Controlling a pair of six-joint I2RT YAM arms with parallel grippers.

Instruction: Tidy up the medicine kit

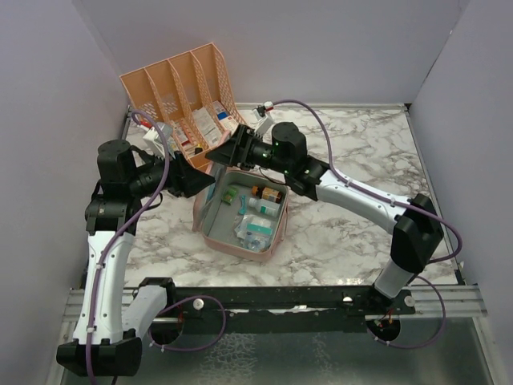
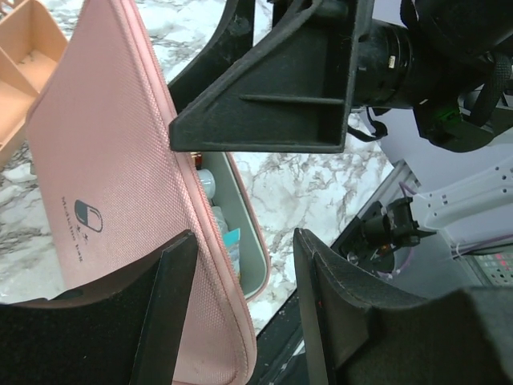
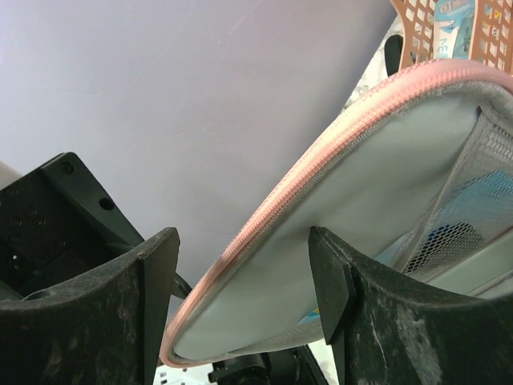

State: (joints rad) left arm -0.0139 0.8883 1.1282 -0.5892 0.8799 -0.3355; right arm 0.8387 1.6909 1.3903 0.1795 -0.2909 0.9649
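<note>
The pink medicine kit [image 1: 240, 247] lies open mid-table; its grey-green base holds a brown bottle [image 1: 268, 192], a white bottle and blue packets [image 1: 255, 228]. Its lid is raised at the back left, between both grippers. My left gripper [image 1: 196, 180] is open, and the lid's zip edge [image 2: 210, 265] runs between its fingers [image 2: 164, 321]; the pill logo [image 2: 88, 216] faces this camera. My right gripper [image 1: 232, 151] is open and straddles the lid's rim [image 3: 264, 233] from the other side, with the lining and a mesh pocket [image 3: 469, 200] in view.
A peach slotted desk organizer [image 1: 180, 88] with boxes in it stands at the back left, close behind the grippers; it also shows in the left wrist view [image 2: 24, 56] and the right wrist view [image 3: 449, 32]. Marble tabletop [image 1: 361, 152] stretches to the right. Grey walls enclose the table.
</note>
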